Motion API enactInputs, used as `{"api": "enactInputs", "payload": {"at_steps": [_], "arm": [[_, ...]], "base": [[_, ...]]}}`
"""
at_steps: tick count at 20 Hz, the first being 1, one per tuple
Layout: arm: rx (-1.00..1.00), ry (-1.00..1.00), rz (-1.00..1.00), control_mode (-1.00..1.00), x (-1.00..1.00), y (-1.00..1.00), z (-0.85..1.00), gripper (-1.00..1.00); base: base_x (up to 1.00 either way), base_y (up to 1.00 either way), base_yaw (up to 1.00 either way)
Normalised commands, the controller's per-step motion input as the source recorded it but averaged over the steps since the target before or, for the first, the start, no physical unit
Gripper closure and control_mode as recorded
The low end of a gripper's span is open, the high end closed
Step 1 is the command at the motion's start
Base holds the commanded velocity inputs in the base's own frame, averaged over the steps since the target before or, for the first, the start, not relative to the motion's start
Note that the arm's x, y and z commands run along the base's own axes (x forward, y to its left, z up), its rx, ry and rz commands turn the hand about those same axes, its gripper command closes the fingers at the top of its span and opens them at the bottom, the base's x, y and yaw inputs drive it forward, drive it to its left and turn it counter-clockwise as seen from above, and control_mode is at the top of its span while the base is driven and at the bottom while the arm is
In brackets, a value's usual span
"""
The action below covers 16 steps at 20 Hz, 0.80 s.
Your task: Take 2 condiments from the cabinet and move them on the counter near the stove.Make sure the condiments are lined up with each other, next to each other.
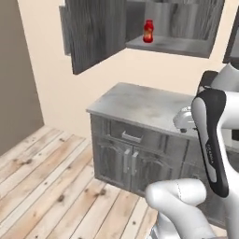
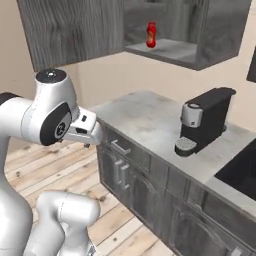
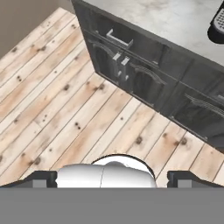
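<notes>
One condiment, a red squeeze bottle (image 1: 148, 31) (image 2: 151, 35), stands upright on the shelf of the wall cabinet (image 1: 172, 44) (image 2: 170, 50). The cabinet door (image 1: 95, 32) (image 2: 75, 30) is swung open to the left. Below lies the light grey counter (image 1: 135, 105) (image 2: 145, 117). A black corner of the stove (image 2: 242, 172) shows at the counter's right end. My gripper (image 3: 113, 178) (image 2: 75, 142) hangs low in front of the counter's left end, far below the bottle, and faces the floor. It is open, its fingertips (image 3: 41, 178) wide apart with nothing between them.
A black and silver coffee machine (image 2: 205, 125) stands on the counter between the cabinet side and the stove. Dark base cabinets with a drawer handle (image 1: 131, 137) (image 3: 119, 38) front the counter. Wood plank floor (image 3: 65, 109) stretches to the left, with a brown wall (image 1: 18, 79) beyond.
</notes>
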Motion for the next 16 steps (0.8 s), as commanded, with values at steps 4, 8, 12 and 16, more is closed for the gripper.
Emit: {"api": "enactInputs", "payload": {"at_steps": [4, 8, 12, 16], "arm": [[0.00, 0.00, 0.00, 1.00, 0.00, 0.00, 0.00, -1.00], [0.00, 0.00, 0.00, 1.00, 0.00, 0.00, 0.00, -1.00], [0.00, 0.00, 0.00, 1.00, 0.00, 0.00, 0.00, -1.00], [0.00, 0.00, 0.00, 1.00, 0.00, 0.00, 0.00, -1.00]], "base": [[0.96, 0.32, -0.52], [0.82, 0.38, -0.51], [0.62, 0.41, -0.49], [0.47, 0.21, -0.44]]}}
